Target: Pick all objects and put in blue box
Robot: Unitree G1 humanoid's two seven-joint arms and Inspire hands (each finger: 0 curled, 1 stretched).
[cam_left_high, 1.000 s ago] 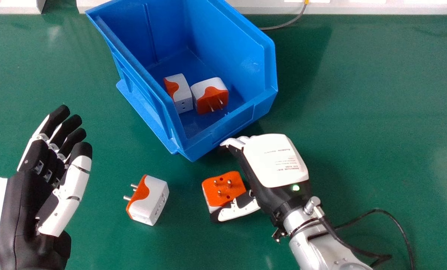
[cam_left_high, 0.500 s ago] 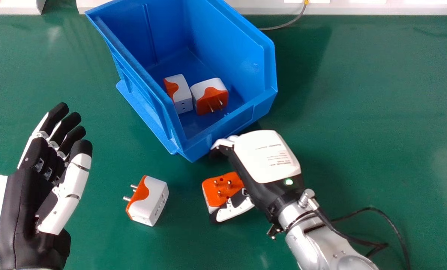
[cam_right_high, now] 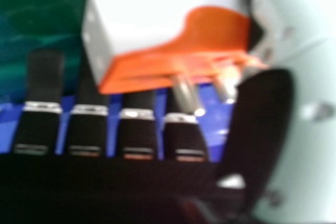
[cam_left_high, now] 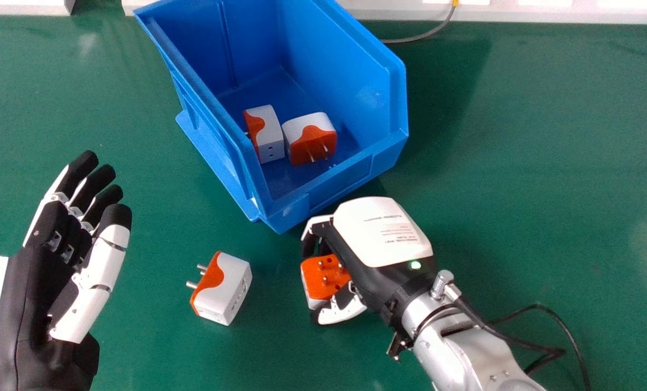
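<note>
Cupping plug [cam_left_high: 314, 279] (prongs up) between bent fingers and thumb, your right hand [cam_left_high: 380, 231] has blue box [cam_left_high: 341, 183] ahead, slightly left.

Right hand [cam_left_high: 383, 233] — fingers now curled round adapter [cam_left_high: 314, 279]

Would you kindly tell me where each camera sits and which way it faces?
Head view: on the robot's head, facing forward and down at the green table and blue box; left hand, right hand and right forearm show.
Right hand view: at the right hand, looking along its fingers and thumb at an orange-and-white adapter.
Shared: the right hand and that adapter.
</note>
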